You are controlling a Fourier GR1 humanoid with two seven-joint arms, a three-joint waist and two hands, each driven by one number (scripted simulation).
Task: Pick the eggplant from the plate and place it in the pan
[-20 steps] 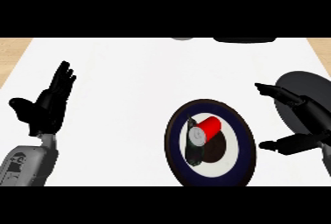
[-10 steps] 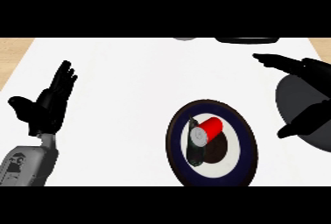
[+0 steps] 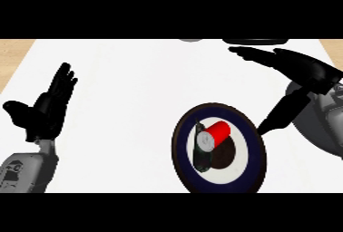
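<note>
White counter (image 3: 134, 90), wooden edges. Plate (image 3: 252, 149) at 5 o'clock holds eggplant (image 3: 201, 152) beside red can (image 3: 218, 132). Right hand (image 3: 295, 63) at 2 o'clock, fingers straight, released, well apart from eggplant at its 7 o'clock. Left hand (image 3: 47, 108) resting at 9 o'clock, fingers relaxed. Advice: descend over eggplant, avoid can.

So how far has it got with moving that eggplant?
Nothing is done yet: the dark eggplant lies on the plate beside a red can. The right hand is open to the right of the plate, holding nothing; the left hand rests open. Grasping and placing remain.
</note>
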